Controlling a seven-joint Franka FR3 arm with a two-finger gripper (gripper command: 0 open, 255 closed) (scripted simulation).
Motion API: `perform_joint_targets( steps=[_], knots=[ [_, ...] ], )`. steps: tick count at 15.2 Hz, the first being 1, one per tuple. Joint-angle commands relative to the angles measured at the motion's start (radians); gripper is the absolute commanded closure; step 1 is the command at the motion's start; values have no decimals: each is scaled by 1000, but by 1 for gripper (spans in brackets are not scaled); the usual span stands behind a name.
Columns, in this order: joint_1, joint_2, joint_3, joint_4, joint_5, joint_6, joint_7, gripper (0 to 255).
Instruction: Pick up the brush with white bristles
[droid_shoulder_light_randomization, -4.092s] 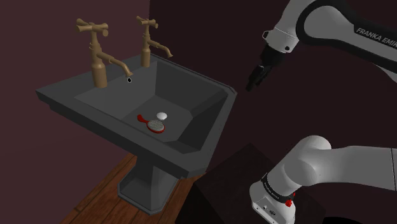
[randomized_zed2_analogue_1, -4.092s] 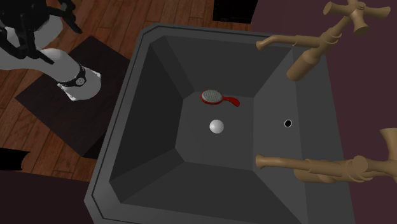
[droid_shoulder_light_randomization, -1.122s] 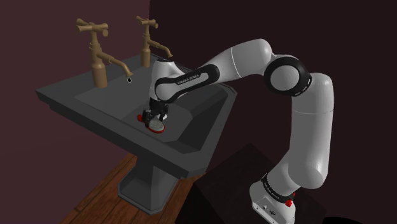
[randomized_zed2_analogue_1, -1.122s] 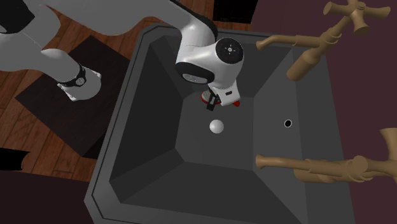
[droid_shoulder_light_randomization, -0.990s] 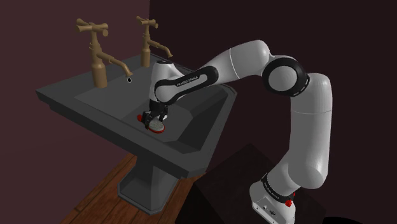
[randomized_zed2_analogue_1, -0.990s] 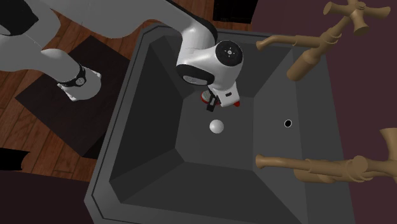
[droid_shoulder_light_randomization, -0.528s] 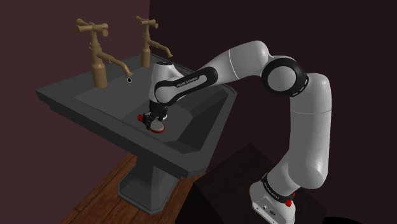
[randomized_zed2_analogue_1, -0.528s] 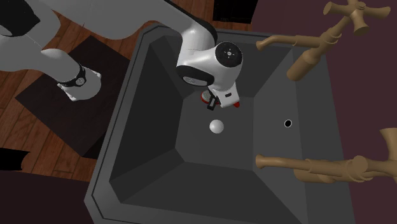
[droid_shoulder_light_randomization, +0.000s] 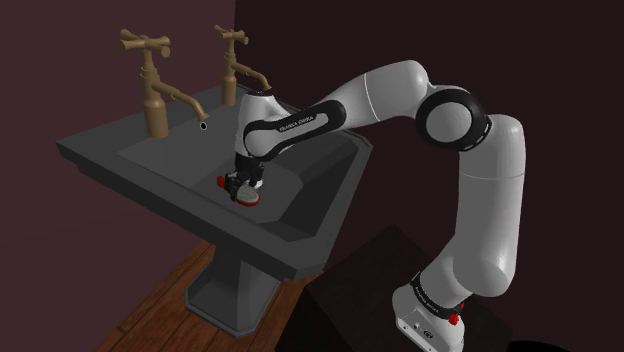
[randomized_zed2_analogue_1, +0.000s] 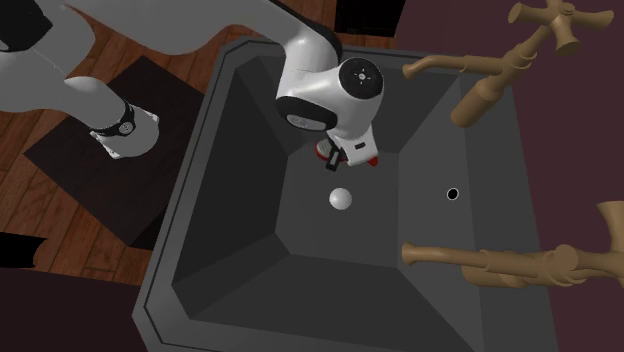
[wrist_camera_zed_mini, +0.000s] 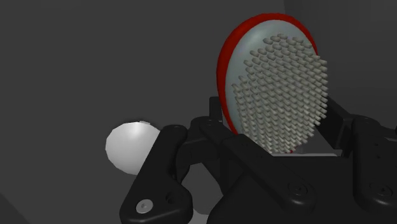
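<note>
The brush (wrist_camera_zed_mini: 273, 89) has a red oval back and a pale face of white bristles. My gripper (wrist_camera_zed_mini: 277, 130) is shut on its head, one black finger (wrist_camera_zed_mini: 213, 121) on each side. In the shoulder view the gripper (droid_shoulder_light_randomization: 243, 186) is low in the dark sink basin (droid_shoulder_light_randomization: 290, 165), and the red brush (droid_shoulder_light_randomization: 246, 197) shows at its tips. From the second exterior view the white wrist covers most of the gripper (randomized_zed2_analogue_1: 336, 160); only red bits of the brush (randomized_zed2_analogue_1: 372, 162) show beside it. Whether the brush still touches the basin floor I cannot tell.
A round white drain plug (randomized_zed2_analogue_1: 341, 199) (wrist_camera_zed_mini: 127, 146) lies on the basin floor close to the gripper. Two brass taps (droid_shoulder_light_randomization: 155, 85) (droid_shoulder_light_randomization: 237, 65) stand on the sink's back rim, over an overflow hole (randomized_zed2_analogue_1: 452, 193). Steep basin walls (randomized_zed2_analogue_1: 235, 160) surround the hand. Wooden floor (randomized_zed2_analogue_1: 60, 200) lies below.
Within the last second the fingers went from open to shut on the brush head. The hand has since risen slightly in the basin.
</note>
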Motion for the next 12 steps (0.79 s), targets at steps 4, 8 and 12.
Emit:
perform_joint_targets(
  steps=[4,8,12],
  knots=[
    [-4,-39,6,9,9,-47,0,255],
    [-8,-69,11,21,15,-88,0,255],
    [-10,-91,14,32,21,-121,-1,255]
  ],
)
